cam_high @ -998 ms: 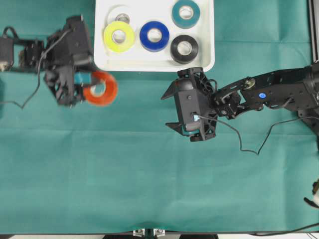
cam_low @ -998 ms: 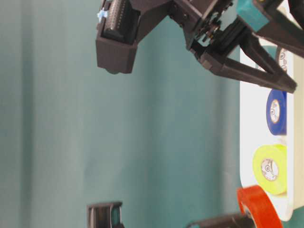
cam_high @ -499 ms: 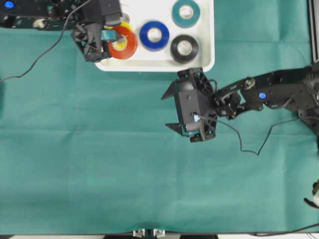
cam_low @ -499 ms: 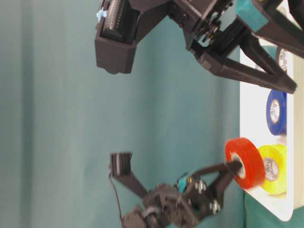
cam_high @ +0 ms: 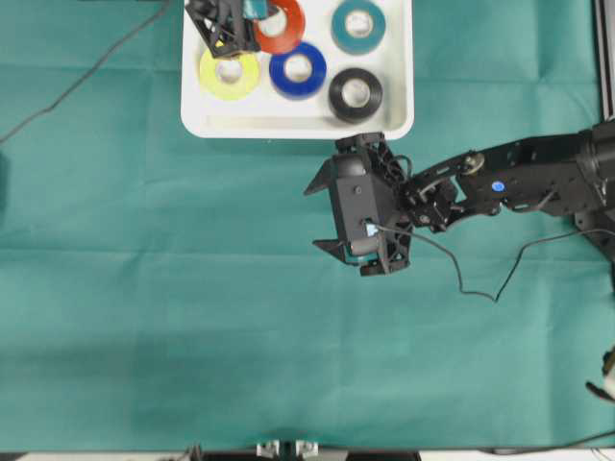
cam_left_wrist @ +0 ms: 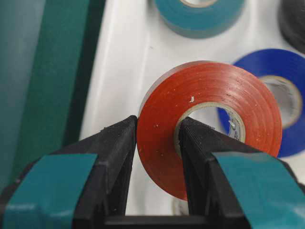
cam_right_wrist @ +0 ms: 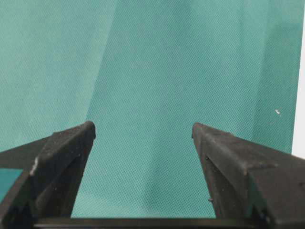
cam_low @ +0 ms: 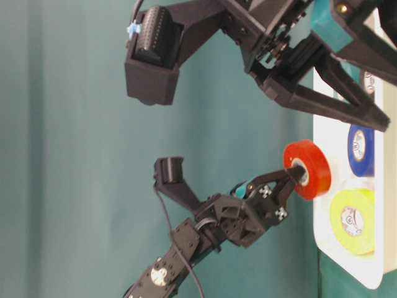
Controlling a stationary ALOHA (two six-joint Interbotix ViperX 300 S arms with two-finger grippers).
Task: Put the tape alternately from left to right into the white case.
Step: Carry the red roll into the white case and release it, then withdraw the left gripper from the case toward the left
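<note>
The white case (cam_high: 298,127) lies at the table's far edge. In it rest a yellow roll (cam_high: 229,73), a blue roll (cam_high: 297,69), a teal roll (cam_high: 358,25) and a black roll (cam_high: 356,93). My left gripper (cam_high: 252,19) is shut on the orange-red tape (cam_high: 282,27), held above the case's far middle part. In the left wrist view one finger sits outside the orange-red roll (cam_left_wrist: 162,138) and the other goes through its core. My right gripper (cam_high: 320,216) stands open over the green cloth just below the case, with nothing between its fingers (cam_right_wrist: 66,148).
Green cloth (cam_high: 192,317) covers the table. A thin cable (cam_high: 480,288) trails from the right arm across the cloth. Another cable (cam_high: 86,77) runs from the left arm at the upper left. A metal rail (cam_high: 605,48) stands at the right edge.
My left gripper carried the orange-red roll from the cloth left of the case, over the rim, to above the case's far middle part. The right gripper barely shifted.
</note>
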